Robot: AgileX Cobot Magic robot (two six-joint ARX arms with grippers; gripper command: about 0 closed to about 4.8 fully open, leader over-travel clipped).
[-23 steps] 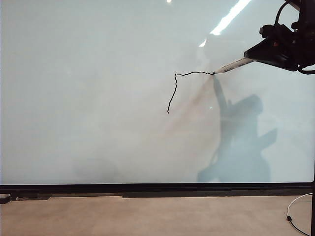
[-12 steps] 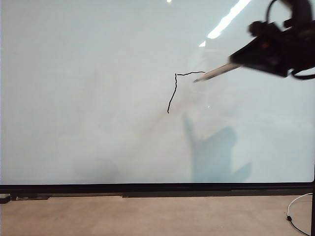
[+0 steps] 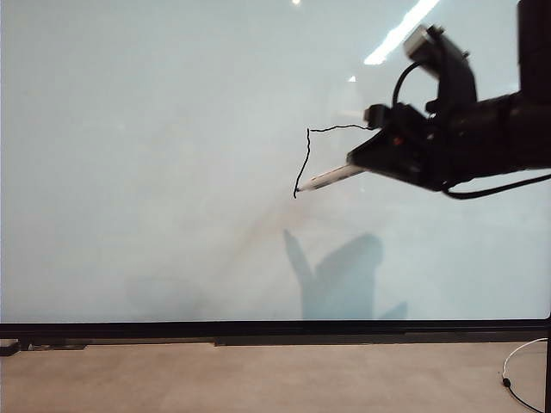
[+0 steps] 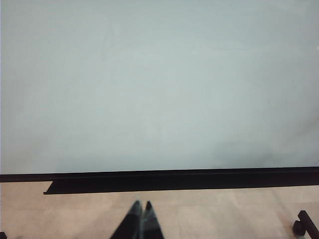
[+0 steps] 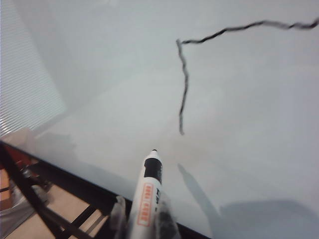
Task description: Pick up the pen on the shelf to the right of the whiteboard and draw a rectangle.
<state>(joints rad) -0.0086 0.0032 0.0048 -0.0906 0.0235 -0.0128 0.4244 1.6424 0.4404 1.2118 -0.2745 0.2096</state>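
The whiteboard (image 3: 155,172) fills the exterior view. Of the rectangle (image 3: 303,163), a left side and a top side stand on it as thin black strokes, also seen in the right wrist view (image 5: 184,84). My right gripper (image 3: 355,163) reaches in from the right, shut on the pen (image 3: 331,178). The pen's tip sits close to the lower end of the left stroke; whether it touches the board I cannot tell. In the right wrist view the pen (image 5: 148,191) sticks out between the right gripper's (image 5: 141,219) fingers. My left gripper (image 4: 142,205) is shut and empty below the board. The shelf is out of view.
A black lower frame (image 3: 258,329) runs under the board, with a beige surface below it. A white cable (image 3: 516,379) lies at the lower right. Black stand bars (image 5: 30,199) show below the board in the right wrist view.
My right arm swung left and down, carrying the pen from the right end of the top stroke to the lower end of the left stroke. No new line appeared.
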